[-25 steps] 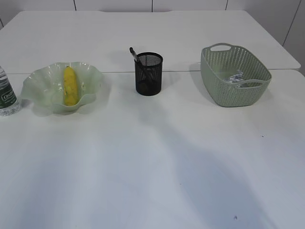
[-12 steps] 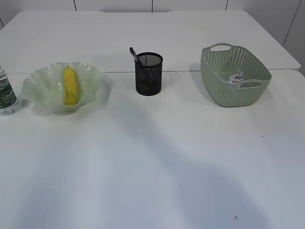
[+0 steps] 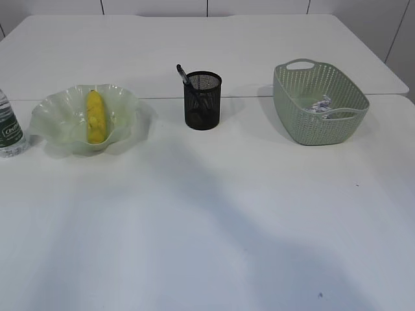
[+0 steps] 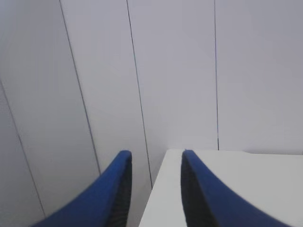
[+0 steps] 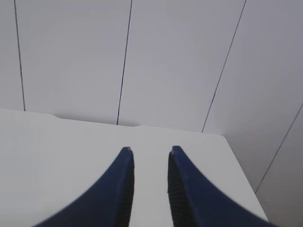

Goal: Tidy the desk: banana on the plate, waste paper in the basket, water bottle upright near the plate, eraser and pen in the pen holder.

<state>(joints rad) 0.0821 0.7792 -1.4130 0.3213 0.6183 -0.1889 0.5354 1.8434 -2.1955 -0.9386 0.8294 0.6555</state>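
In the exterior view the banana (image 3: 95, 116) lies in the pale green ruffled plate (image 3: 58, 107) at the left. The water bottle (image 3: 9, 129) stands upright just left of the plate, cut by the frame edge. A pen (image 3: 184, 75) sticks out of the black mesh pen holder (image 3: 202, 100); the eraser does not show. White waste paper (image 3: 320, 104) lies inside the sage green basket (image 3: 319, 102). Neither arm appears in that view. My left gripper (image 4: 154, 158) and right gripper (image 5: 149, 152) are open and empty, pointing at the wall and desk edge.
The white desk (image 3: 207, 214) is made of two tabletops with a seam behind the plate and holder. White panelled walls fill both wrist views, with a desk corner (image 4: 227, 189) below the left gripper and a desk edge (image 5: 57, 156) below the right.
The shadow across the front of the desk has shifted slightly; the objects have not moved.
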